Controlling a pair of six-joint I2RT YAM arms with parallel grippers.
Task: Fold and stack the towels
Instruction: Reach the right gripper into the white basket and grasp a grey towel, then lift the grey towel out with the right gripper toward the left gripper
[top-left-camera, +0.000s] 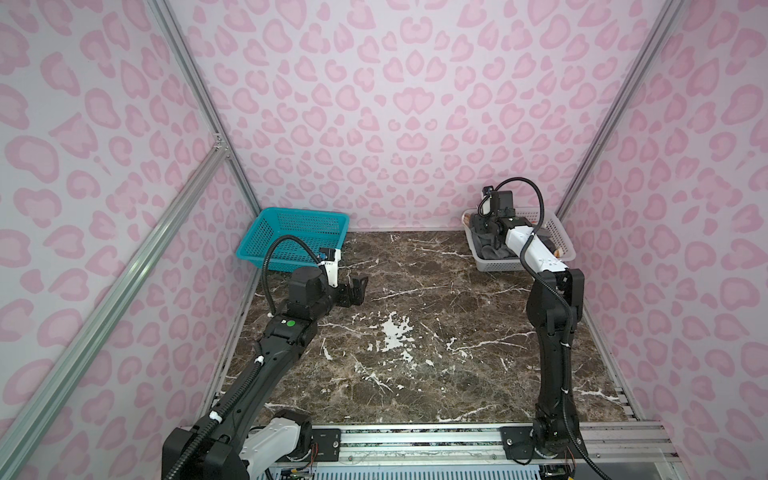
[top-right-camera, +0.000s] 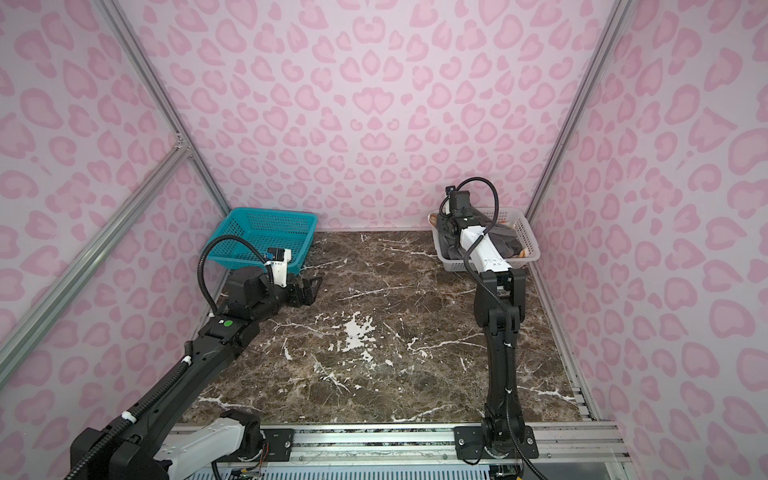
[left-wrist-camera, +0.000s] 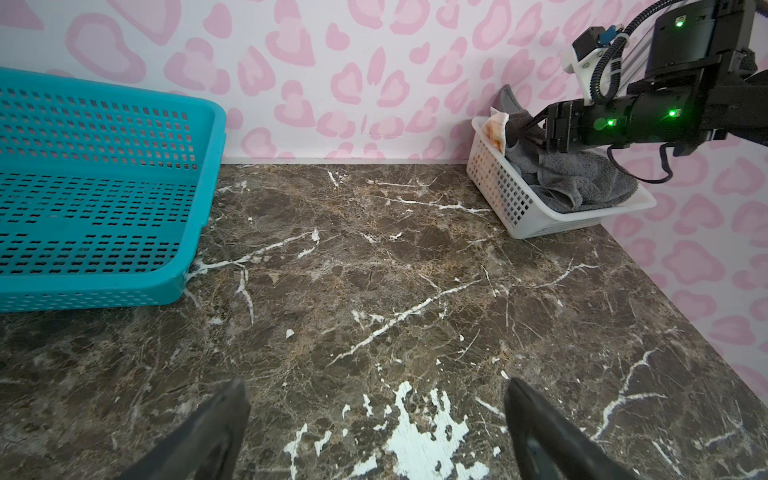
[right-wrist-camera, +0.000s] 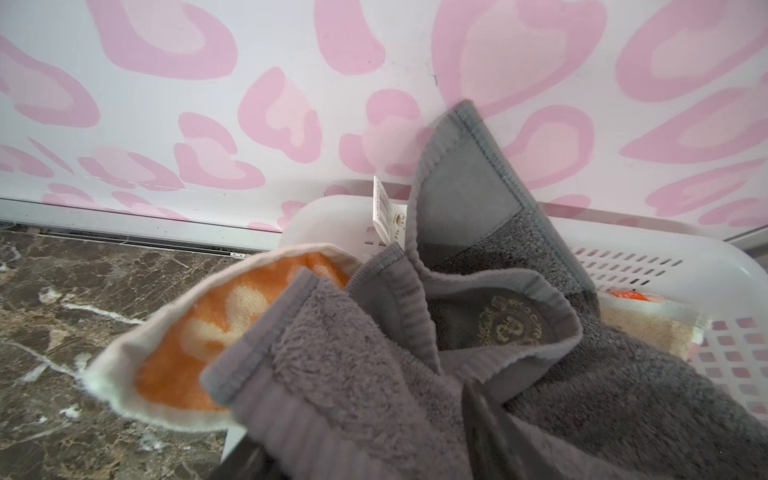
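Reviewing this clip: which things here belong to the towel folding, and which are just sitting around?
Part of the job: grey towel, the right gripper closing on it; orange towel partly under it; white basket holding both.
Not in use now: teal basket; left gripper, open above the table.

Both top views are looking down from high at the front, facing the back wall, sharing the whole surface. The left wrist camera is looking low across it toward the white basket. The right wrist camera is sitting very near the grey towel in that basket.
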